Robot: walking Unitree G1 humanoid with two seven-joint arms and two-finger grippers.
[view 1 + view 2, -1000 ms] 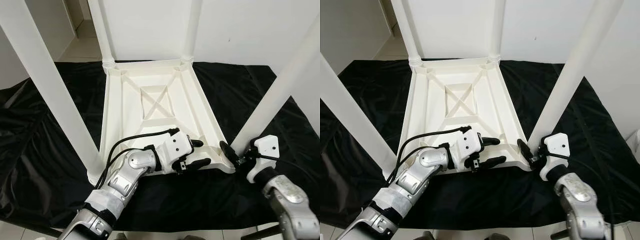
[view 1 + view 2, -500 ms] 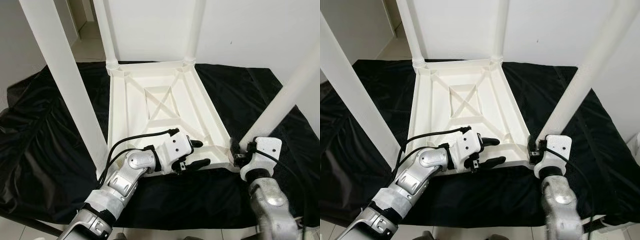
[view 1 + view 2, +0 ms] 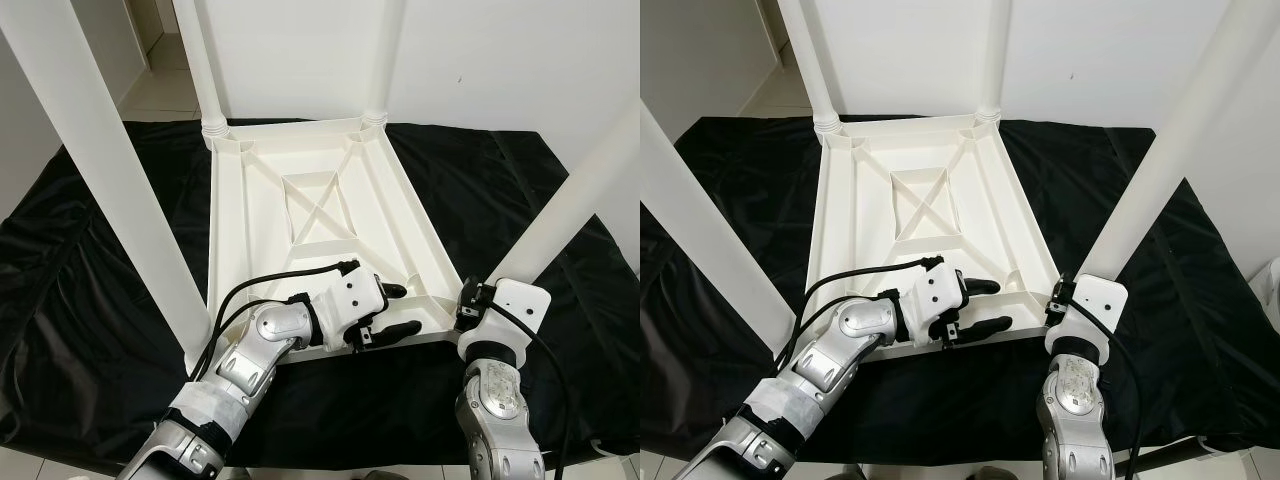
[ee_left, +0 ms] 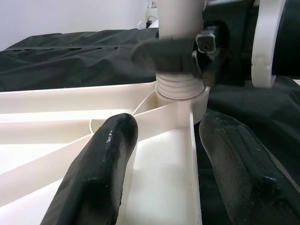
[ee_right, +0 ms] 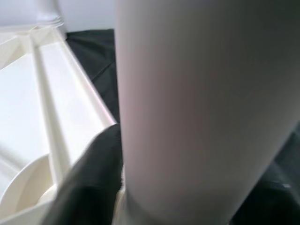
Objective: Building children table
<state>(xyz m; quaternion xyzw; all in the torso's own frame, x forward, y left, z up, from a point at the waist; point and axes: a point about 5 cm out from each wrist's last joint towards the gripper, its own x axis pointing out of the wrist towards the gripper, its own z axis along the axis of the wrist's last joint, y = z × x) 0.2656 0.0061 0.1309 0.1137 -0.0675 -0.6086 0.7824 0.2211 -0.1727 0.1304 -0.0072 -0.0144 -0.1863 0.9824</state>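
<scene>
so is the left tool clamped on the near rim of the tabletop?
No. The left tool is open, its fingers straddling the tabletop rim.

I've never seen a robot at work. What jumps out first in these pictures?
An upside-down white table lies on a black cloth, its four round legs pointing up. The right gripper is closed around the base of the near right leg. The left gripper rests open on the table's near edge, one finger inside the rim and one outside.
</scene>
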